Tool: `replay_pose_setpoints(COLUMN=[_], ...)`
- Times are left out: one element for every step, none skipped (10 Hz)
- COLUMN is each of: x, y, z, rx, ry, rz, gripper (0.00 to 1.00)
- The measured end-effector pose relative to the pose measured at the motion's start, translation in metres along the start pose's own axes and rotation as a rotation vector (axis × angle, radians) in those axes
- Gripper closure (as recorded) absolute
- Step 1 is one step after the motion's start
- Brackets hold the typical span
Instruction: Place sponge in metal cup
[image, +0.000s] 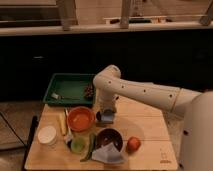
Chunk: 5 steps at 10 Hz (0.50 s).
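Your gripper (106, 113) points straight down at the middle of the wooden table (150, 127), just right of the orange bowl (81, 119). The white arm (145, 92) comes in from the right and bends over the tray's right end. The hand is closed; you cannot tell if it is gripping anything. The small dark shape is part of the gripper, seen between the orange bowl and bare tabletop. A light-blue patch shows at the gripper's tip and moves with it; you cannot tell where the sponge is. Green tray (67, 82) is at the table's back left, with a dark brown lump (89, 92) at its right end. Dark maroon bowl (109, 136) shows just below the gripper, and a pale folded cloth (107, 154) touches its front. An orange fruit (133, 144) is just right of that bowl. Green cup (78, 145) is in front of the orange bowl and a white cup (47, 135) is front left.
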<state>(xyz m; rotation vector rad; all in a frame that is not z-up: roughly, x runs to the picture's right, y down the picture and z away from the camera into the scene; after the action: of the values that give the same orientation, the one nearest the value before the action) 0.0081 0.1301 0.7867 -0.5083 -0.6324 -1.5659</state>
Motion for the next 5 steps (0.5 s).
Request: replay_pose_setpoints(x=[-0.001, -0.001, -0.002, -0.002, -0.002], y=[-0.005, -0.007, -0.01, -0.014, -0.017], z=[-0.003, -0.004, -0.005, -0.007, -0.008], rx=[0.006, 0.009, 0.014, 0.023, 0.029], ry=[0.004, 0.004, 0.004, 0.001, -0.001], rz=[-0.019, -0.028, -0.039, -0.052, -0.062], gripper=[1.0, 1.0, 1.0, 0.97, 0.9])
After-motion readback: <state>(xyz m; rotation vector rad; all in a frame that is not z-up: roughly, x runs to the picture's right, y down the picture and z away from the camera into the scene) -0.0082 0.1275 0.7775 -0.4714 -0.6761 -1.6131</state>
